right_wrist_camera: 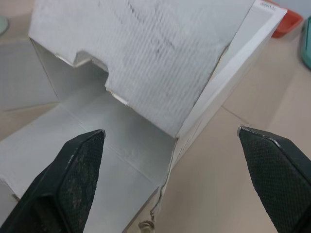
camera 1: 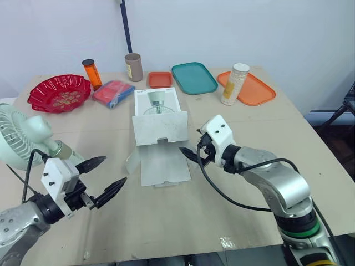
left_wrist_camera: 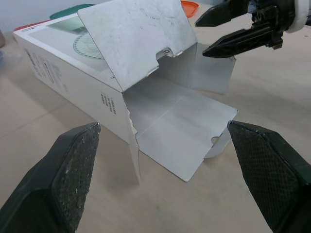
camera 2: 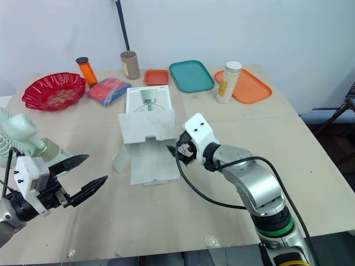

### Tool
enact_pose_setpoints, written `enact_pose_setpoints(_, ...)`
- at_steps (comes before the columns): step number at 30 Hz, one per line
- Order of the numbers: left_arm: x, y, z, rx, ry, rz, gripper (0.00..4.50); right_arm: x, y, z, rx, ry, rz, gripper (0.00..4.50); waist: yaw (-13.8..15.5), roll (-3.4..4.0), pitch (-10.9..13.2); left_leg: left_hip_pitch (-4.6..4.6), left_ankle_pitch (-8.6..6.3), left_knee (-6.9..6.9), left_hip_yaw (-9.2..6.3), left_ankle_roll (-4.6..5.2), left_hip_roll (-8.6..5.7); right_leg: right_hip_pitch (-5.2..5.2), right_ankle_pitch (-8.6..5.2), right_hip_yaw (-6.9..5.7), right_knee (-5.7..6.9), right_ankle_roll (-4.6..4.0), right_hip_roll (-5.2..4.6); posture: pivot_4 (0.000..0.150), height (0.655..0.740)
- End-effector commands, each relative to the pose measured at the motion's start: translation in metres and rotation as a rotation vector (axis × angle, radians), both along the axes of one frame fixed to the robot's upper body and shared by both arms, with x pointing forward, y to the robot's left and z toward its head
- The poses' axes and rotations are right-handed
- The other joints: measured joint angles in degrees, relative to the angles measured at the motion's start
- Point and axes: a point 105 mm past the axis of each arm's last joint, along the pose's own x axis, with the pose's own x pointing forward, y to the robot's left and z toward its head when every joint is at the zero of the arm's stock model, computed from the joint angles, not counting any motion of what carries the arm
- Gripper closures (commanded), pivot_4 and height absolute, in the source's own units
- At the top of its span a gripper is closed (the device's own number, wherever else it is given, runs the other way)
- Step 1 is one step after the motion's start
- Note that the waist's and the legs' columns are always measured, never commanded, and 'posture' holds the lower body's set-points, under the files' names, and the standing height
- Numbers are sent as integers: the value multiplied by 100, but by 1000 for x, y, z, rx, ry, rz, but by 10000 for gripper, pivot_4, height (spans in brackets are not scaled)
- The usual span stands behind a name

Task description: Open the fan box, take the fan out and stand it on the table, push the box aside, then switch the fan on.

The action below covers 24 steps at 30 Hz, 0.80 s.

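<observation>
White card fan box [camera 1: 158, 119]: lies flat at the middle of the tan table [camera 1: 249, 144], printed face up, open end toward the robot. Upper flap [camera 1: 161, 127] raised and tilted over the mouth; lower flap [camera 1: 163, 163] spread flat on the table; 1 side flap [camera 1: 132, 159] splayed to the left

Pale green fan [camera 1: 19, 136]: out of the box, at the table's left edge, well apart from the box; whether it rests squarely on its base cannot be told

Left gripper [camera 1: 113, 169]: 2 black fingers wide apart, holding nothing, between fan and box, just beside the fan's stem and short of the lower flap

Right gripper [camera 1: 188, 155]: fingers apart, holding nothing, tips just beside the right edge of the lower flap, below the corner of the raised flap

Far row, left to right: red bowl [camera 1: 59, 92]; orange bottle [camera 1: 92, 73]; red and blue packet [camera 1: 113, 92]; brown tube [camera 1: 133, 67]; small orange tray [camera 1: 160, 79] just behind the box; teal tray [camera 1: 194, 77]; white jar [camera 1: 235, 83], upright at the left end of 1 large orange tray [camera 1: 258, 91]
</observation>
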Motion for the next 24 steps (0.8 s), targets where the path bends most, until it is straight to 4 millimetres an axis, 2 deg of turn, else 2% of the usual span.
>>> enact_pose_setpoints(1,1,-2,3,9,-19,-15,491,4,5,7,9,-35,1,0,1,0,0,0,0,0,0,0,-1,1,1,0,0,1,-1,1500,7400)
enact_pose_setpoints(8,1,-6,2,5,-8,-31,491,22,15,2,14,-41,-11,0,0,0,0,2,1,3,0,-1,0,2,2,1,1,1,1,1500,7400)
enact_pose_setpoints(15,5,-9,0,11,-11,-54,491,39,16,-6,13,-11,-61,0,-1,0,0,1,1,3,0,-2,-1,1,3,2,2,1,0,1500,7400)
enact_pose_setpoints(18,9,-10,0,10,-18,-57,0,45,14,-8,22,4,-99,7565,-1,2,-1,2,2,3,1,-2,-1,1,4,2,4,1,0,1500,7400)
enact_pose_setpoints(19,10,-11,0,9,-21,-58,0,47,13,-8,26,9,-116,15151,-1,2,-1,2,2,3,1,-2,0,-1,5,2,5,0,1,1500,7400)
enact_pose_setpoints(20,10,-12,0,8,-23,-60,0,49,13,-8,30,13,-130,17062,-2,2,-1,2,2,3,1,-2,0,0,5,2,5,0,1,1500,7400)
enact_pose_setpoints(24,12,-13,0,7,-28,-62,0,55,10,-8,57,33,-195,33948,-5,2,-1,2,2,3,1,-2,0,-1,6,3,6,-1,0,1500,7400)
